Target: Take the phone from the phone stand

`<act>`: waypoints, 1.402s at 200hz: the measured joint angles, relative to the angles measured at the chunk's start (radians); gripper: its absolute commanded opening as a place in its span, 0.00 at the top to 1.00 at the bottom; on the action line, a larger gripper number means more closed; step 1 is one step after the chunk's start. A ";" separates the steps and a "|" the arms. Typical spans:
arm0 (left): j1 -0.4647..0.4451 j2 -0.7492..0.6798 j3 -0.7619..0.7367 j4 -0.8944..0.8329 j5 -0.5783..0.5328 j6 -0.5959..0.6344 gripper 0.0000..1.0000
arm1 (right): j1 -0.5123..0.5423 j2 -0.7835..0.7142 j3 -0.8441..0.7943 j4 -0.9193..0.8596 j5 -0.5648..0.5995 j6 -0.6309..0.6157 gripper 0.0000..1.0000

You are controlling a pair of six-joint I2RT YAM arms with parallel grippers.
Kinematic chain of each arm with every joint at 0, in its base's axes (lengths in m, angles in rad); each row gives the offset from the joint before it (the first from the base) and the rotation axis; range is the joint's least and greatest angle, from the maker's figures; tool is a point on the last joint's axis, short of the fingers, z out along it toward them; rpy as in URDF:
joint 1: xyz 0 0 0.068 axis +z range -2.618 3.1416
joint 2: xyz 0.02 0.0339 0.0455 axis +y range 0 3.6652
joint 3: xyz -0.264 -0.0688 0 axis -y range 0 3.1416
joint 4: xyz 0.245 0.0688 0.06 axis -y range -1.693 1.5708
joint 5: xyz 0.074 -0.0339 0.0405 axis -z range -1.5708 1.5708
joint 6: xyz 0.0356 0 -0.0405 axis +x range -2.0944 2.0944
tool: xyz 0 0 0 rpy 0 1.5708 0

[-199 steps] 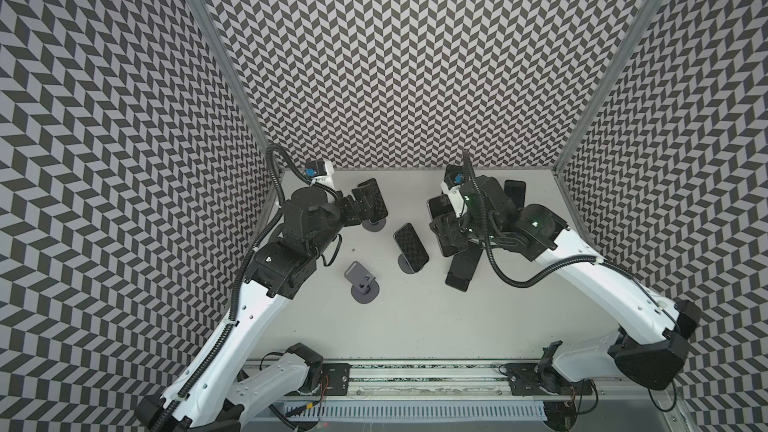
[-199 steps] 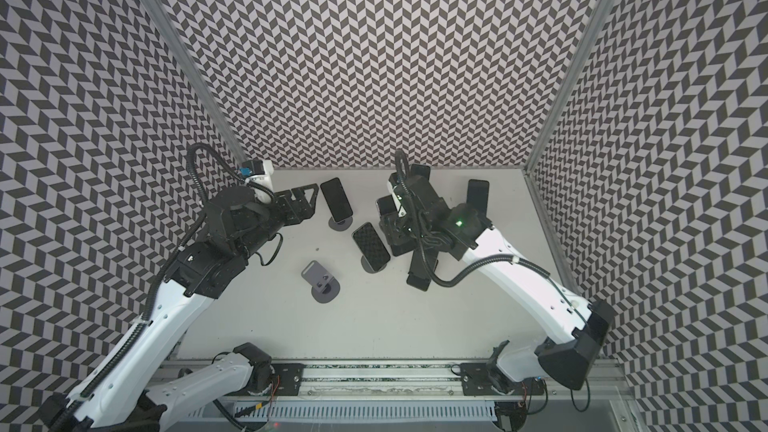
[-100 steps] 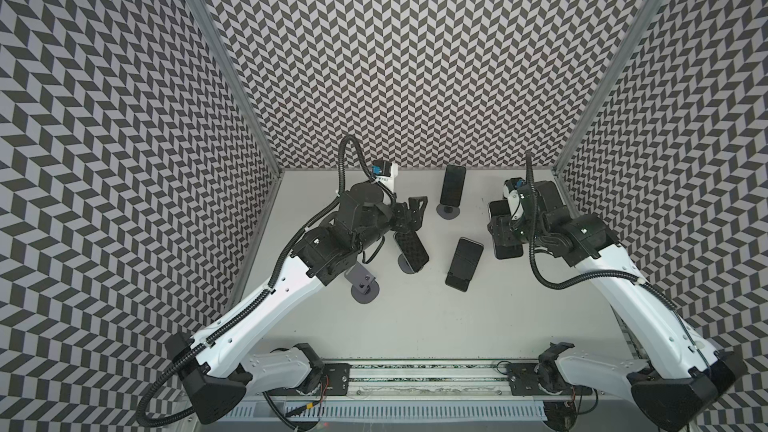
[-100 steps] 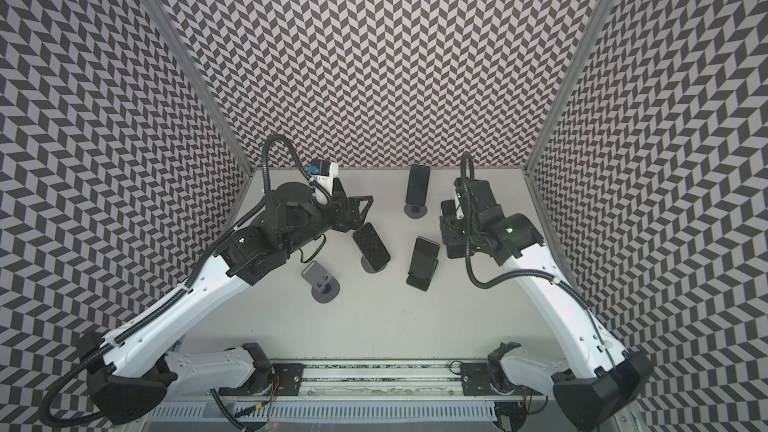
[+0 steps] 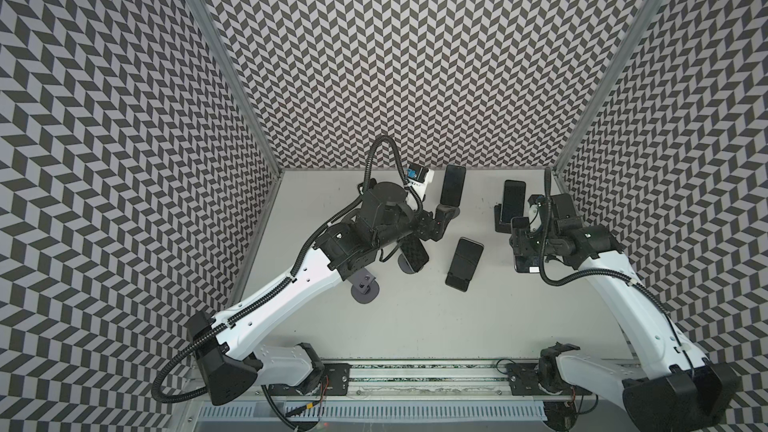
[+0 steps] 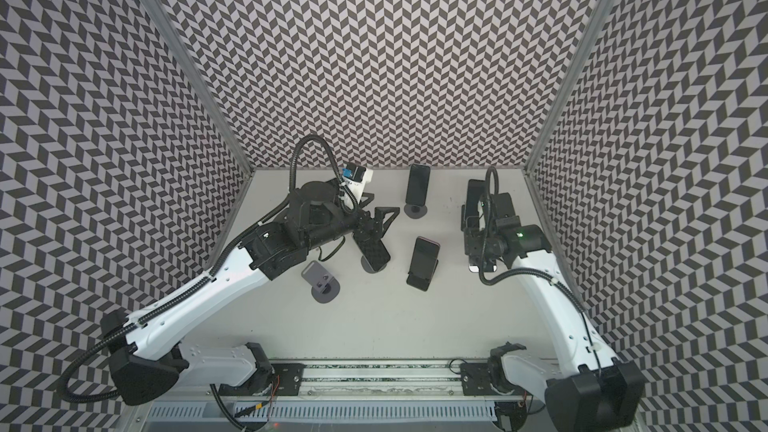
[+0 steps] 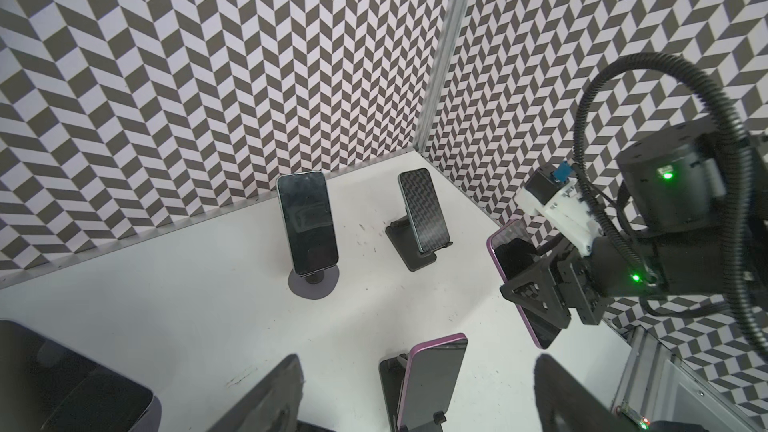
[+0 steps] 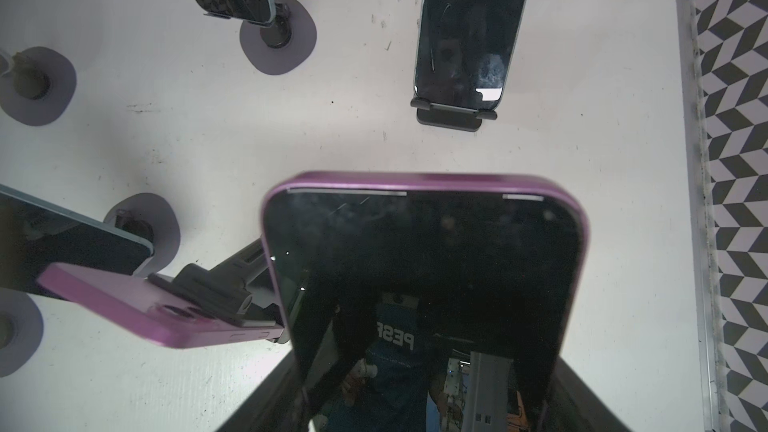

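Picture a clock lying on the surface (image 5: 415, 334), with 12 at the back wall. Its middle is the middle purple phone (image 5: 466, 257), which leans on a black stand (image 5: 457, 283).

Nearest the arm bases, at 8 o'clock, is an empty round stand (image 5: 365, 286). It is grey.

At 9 o'clock the left-side phone (image 5: 417, 252) leans on another round stand. The left jaws hang just over its top end. They are wide open and hold nothing. In the left wrist view the two fingers (image 7: 266, 401) stand far apart, and nothing is gripped between them.

At 3 o'clock, near the right wall, the right jaws are closed tight on the held purple phone (image 8: 424, 251). This phone is up in the air and tilted. Its dark screen faces the right wrist camera. It touches no stand.

Farther back, at 1 o'clock, the back-right phone (image 5: 514, 200) sits on a black stand, just behind the right jaws.

Farthest away, at 12 o'clock and close to the back wall, the back phone (image 5: 452, 184) stands on a grey round base (image 7: 313, 282).
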 measured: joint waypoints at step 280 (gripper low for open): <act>0.000 -0.001 0.000 -0.026 0.010 0.096 0.10 | -0.112 0.290 -0.177 0.262 -0.216 0.102 0.55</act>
